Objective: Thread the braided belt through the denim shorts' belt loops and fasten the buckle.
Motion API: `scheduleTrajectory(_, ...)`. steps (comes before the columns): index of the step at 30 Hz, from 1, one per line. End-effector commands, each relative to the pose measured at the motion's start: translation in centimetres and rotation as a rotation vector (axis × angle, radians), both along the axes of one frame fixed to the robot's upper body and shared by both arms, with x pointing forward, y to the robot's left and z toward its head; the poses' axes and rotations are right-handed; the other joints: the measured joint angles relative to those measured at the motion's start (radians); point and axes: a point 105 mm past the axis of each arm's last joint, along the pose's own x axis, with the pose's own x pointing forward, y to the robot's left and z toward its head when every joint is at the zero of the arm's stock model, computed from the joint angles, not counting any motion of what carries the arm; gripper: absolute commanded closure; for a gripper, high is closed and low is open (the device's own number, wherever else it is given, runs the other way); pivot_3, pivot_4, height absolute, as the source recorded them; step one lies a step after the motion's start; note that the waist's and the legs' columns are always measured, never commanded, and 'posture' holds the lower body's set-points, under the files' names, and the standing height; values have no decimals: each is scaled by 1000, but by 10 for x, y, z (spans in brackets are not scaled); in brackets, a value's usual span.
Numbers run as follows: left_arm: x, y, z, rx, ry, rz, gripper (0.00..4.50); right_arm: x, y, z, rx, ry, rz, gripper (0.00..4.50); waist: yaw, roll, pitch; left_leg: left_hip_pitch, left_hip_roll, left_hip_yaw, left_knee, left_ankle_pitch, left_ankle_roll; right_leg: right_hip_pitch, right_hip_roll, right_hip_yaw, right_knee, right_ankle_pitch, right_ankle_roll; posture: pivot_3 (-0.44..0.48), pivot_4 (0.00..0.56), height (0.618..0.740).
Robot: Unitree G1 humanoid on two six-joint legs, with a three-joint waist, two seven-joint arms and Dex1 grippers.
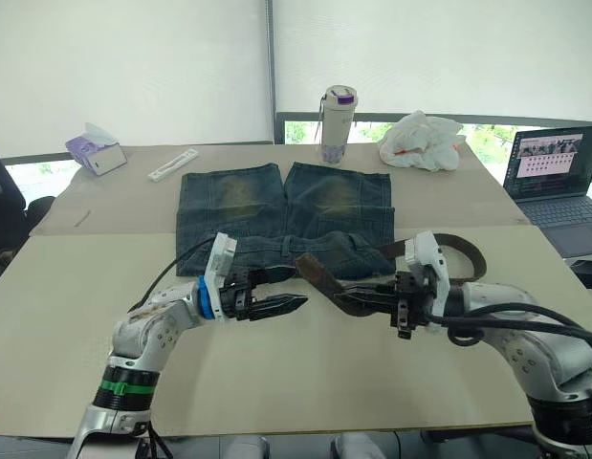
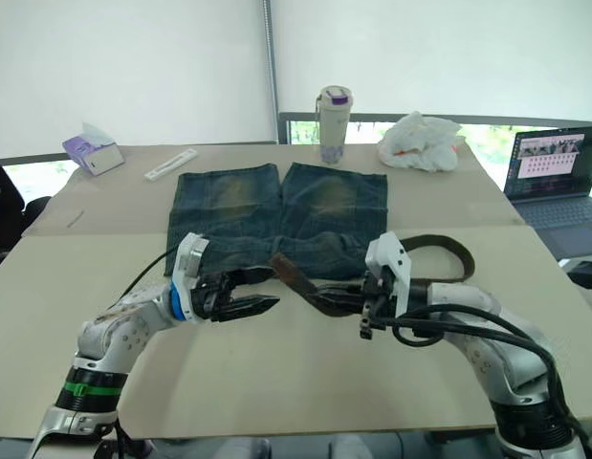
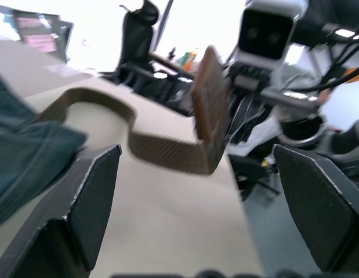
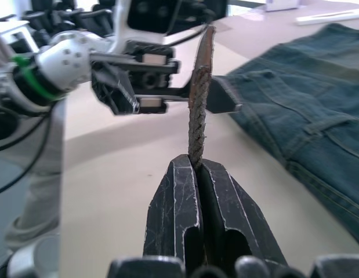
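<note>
Braided belt (image 4: 200,110) pinched edge-on in right gripper (image 4: 198,168); left gripper (image 1: 281,290) spread, empty. We fear strap twisting during handover.

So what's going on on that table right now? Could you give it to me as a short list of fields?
Right gripper: shut on the braided belt, free end raised
Left gripper: open, empty, pointed at the belt end
Belt's other part: loops back on the table beside the denim shorts
Shorts: flat, waistband toward the robot
Far edge: bottle, tissue box, white bag
Right side: open laptop
</note>
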Motion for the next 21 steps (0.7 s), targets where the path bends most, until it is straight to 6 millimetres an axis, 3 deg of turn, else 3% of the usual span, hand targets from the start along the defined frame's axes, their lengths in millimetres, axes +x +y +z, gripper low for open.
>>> scheduleTrajectory(1,-16,-4,18,-60,-18,-122,54,-11,4,11,11,-28,80,4459,-1,0,0,0,0,0,0,0,0,0,0,0,0,0,0,0,150,740)
scheduleTrajectory(4,-18,-6,19,-58,-11,-153,54,-11,5,10,3,-28,89,4459,0,0,0,0,0,0,0,0,0,0,0,0,0,0,0,0,150,740)
scheduleTrajectory(7,-20,-5,17,-48,-10,-177,880,-11,6,9,3,-30,85,4500,1,0,0,0,0,1,0,0,0,0,0,0,0,0,0,0,150,740)
scheduleTrajectory(14,-11,-5,13,-32,-22,-128,4435,-8,2,2,-41,28,30,4500,4,0,0,0,-1,0,0,0,0,0,0,0,-1,0,0,0,150,740)
scheduleTrajectory(16,-6,-6,12,-44,-16,-85,4477,-4,1,6,-28,23,-1,4500,5,0,0,0,-1,0,0,0,0,0,0,0,-1,0,0,0,150,740)
scheduleTrajectory(21,9,-9,5,-76,30,42,4500,4,-17,28,88,-28,-125,2745,6,0,0,-1,-1,0,0,0,0,0,-1,0,-1,0,0,0,150,740)
